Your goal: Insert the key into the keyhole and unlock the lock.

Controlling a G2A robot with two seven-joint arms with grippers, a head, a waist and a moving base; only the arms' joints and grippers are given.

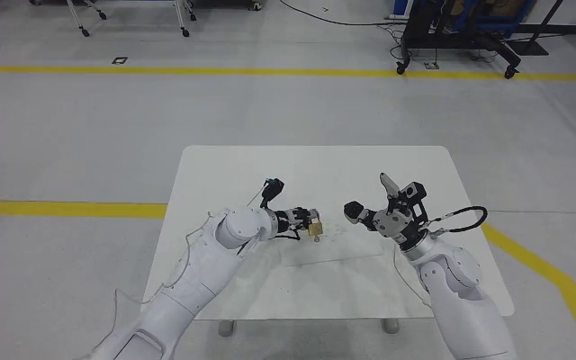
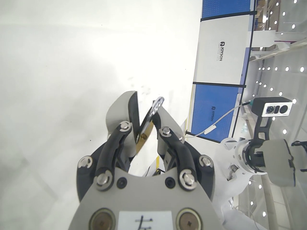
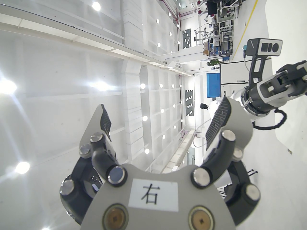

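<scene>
A small brass lock (image 1: 316,229) (image 2: 143,138) is clamped between the fingers of my left gripper (image 1: 309,224) (image 2: 145,112), just above the middle of the white table (image 1: 234,180). A silver key (image 2: 157,105) with a round, holed head sticks out past the lock's end; I cannot tell how deep it sits. My right gripper (image 1: 370,200) (image 3: 163,116) hangs a short way to the right of the lock, open and empty, its ribbed pads (image 3: 217,120) wide apart and tilted upward.
The table's top (image 2: 72,48) around both grippers is bare white with faint smudges. Its right edge lies beyond the right arm (image 1: 450,270). Yellow floor lines (image 1: 270,70) and wheeled frames stand far off.
</scene>
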